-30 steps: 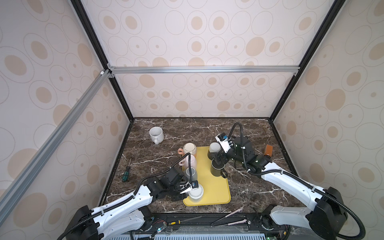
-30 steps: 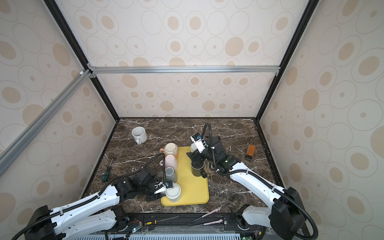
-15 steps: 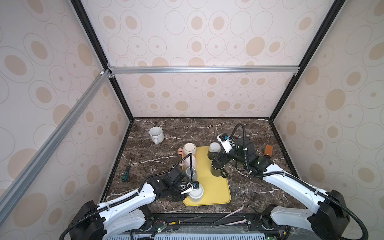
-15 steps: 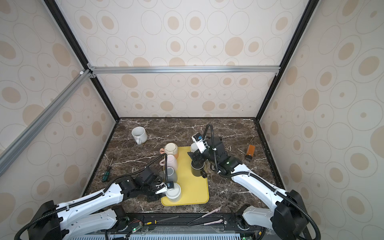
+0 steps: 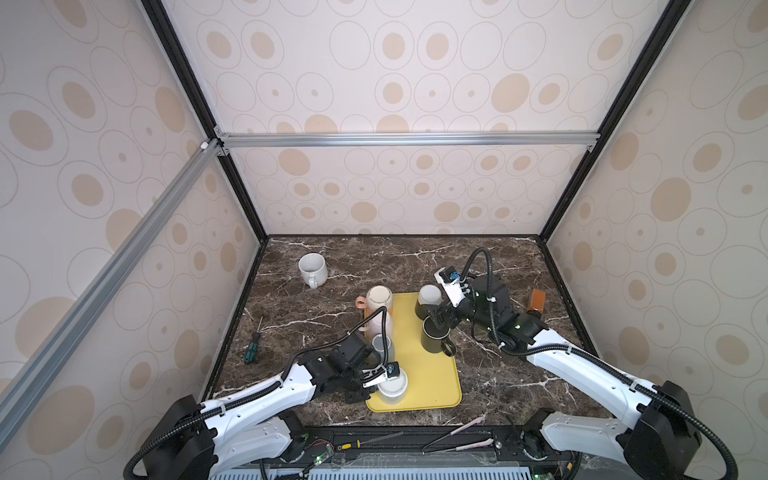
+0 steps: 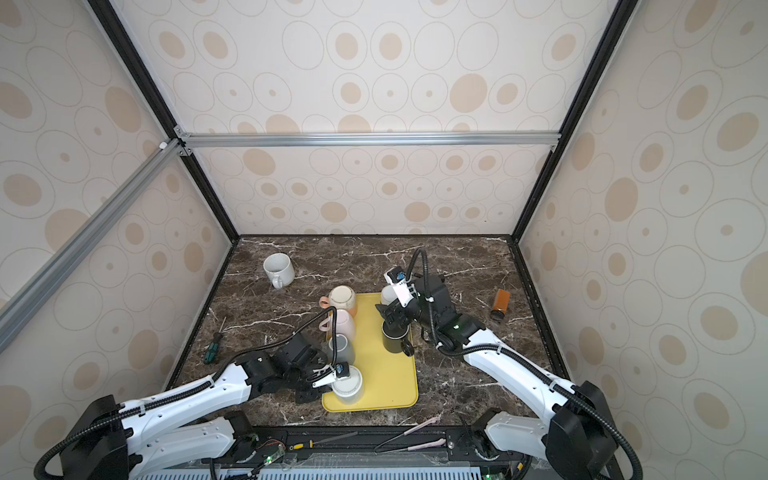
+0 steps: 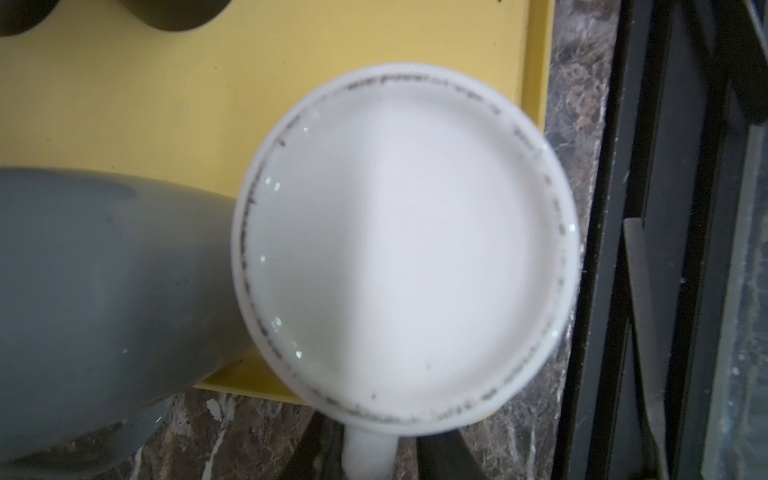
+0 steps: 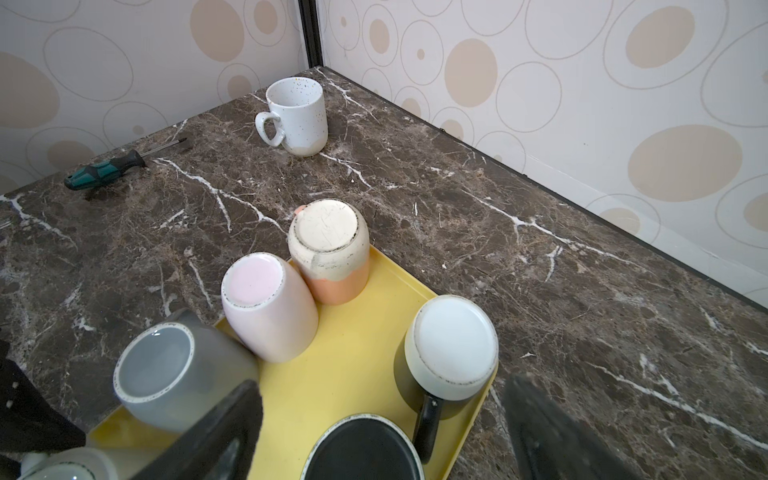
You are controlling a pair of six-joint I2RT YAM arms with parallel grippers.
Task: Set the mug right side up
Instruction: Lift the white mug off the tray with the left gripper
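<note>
No legible text, labels, brands, numbers or signs anywhere in view.

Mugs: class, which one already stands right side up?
The speckled white mug alone on the marble table, off the yellow tray: its mouth faces up, the tray's mugs show their bases.

Both top views give you bright, even, soft light; shadows faint, wide-angle stretch toward the edges. Your left wrist view is soft: white mug (image 7: 405,245) nearly washed out, glints on its rim. Right wrist view sharp farther off, near fingers (image 8: 224,436) blurred.
</note>
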